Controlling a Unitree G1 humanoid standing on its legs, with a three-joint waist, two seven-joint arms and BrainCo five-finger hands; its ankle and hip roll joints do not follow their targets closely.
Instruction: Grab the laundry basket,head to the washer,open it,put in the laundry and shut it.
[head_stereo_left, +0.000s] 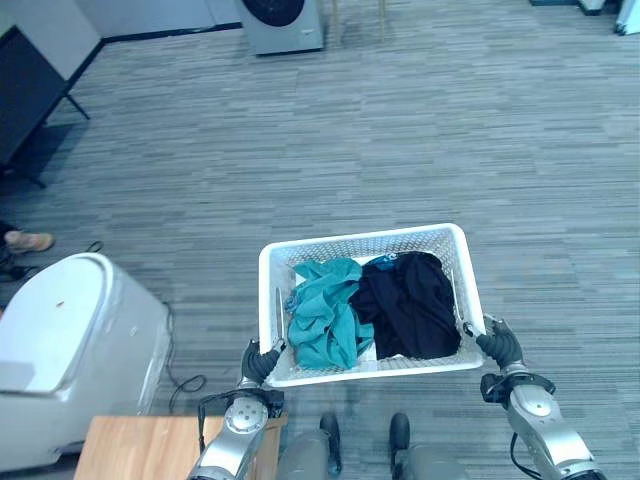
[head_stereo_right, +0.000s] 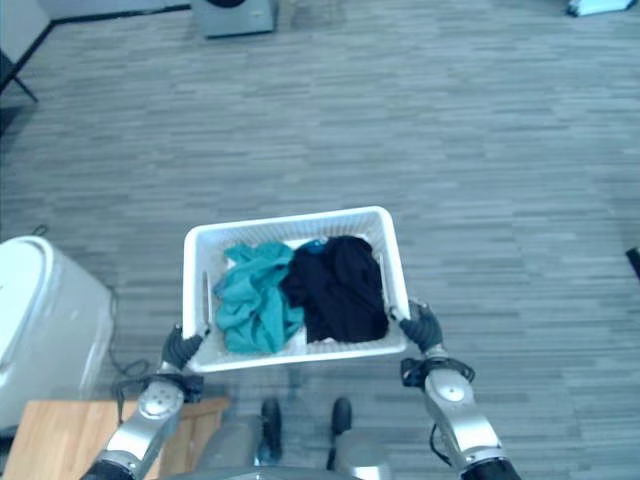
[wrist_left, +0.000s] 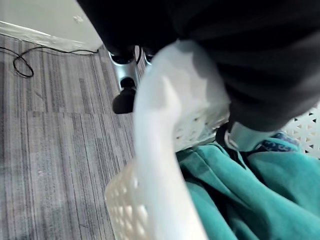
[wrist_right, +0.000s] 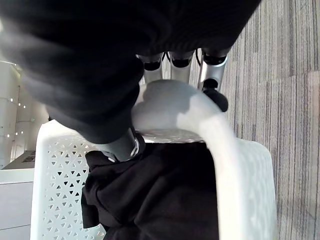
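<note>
Even, soft light is falling from overhead, giving my head views no glare. My basket (head_stereo_left: 366, 243) is casting only a faint shadow onto the carpet (head_stereo_left: 400, 120). Close up, my wrist covers are blurring darkly.

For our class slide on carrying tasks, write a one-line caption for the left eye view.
Left hand and right hand grip a white laundry basket of teal and black clothes above grey carpet, the washer far ahead.

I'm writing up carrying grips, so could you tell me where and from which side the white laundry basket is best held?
By its thick rolled rim at the two short ends, one hand from each side. The laundry basket is wide, with thin perforated walls; here the left hand and right hand each curl round that rim at opposite near corners, keeping it level.
</note>
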